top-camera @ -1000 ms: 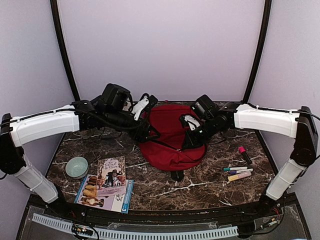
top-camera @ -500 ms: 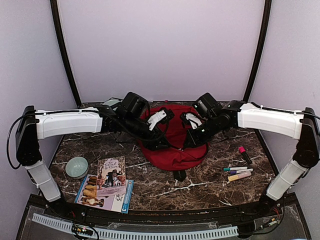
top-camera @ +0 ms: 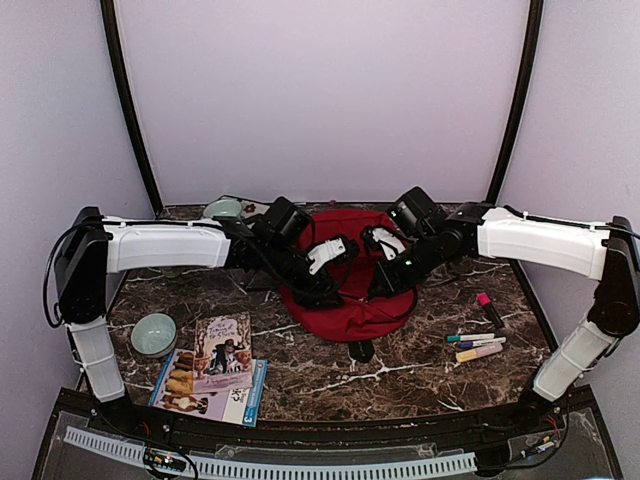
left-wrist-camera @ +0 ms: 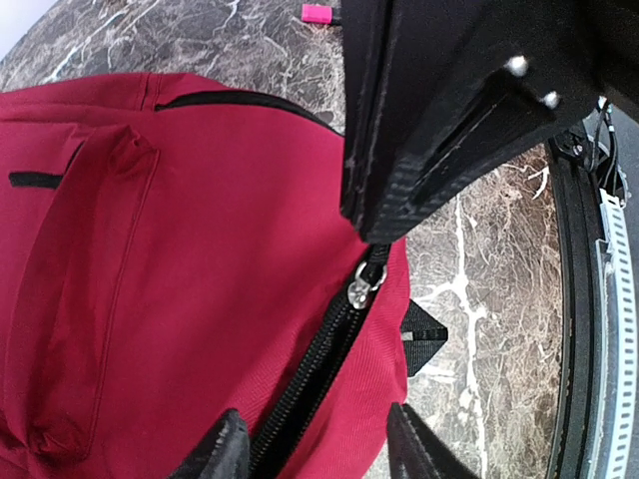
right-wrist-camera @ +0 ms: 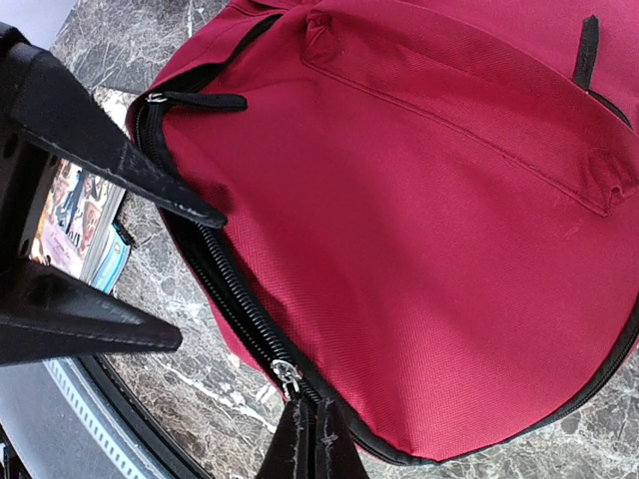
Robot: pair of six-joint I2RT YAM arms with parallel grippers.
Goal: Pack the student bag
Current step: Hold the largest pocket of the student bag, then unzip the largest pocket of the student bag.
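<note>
Lying zipped shut, contents hidden: the red student bag (top-camera: 350, 312). The right gripper (right-wrist-camera: 308, 444) pinches its zipper pull (right-wrist-camera: 289, 376); the left gripper (right-wrist-camera: 202, 281) is spread beside the zipper.

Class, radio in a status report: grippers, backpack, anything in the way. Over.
Right gripper shut on zip pull. Left gripper open, astride the zip. Backpack lying on table; books and pens off to the sides.

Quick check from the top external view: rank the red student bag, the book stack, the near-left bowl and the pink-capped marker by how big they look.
Largest to smallest:
1. student bag, clearly the biggest
2. book stack
3. near-left bowl
4. pink-capped marker, the smallest
</note>
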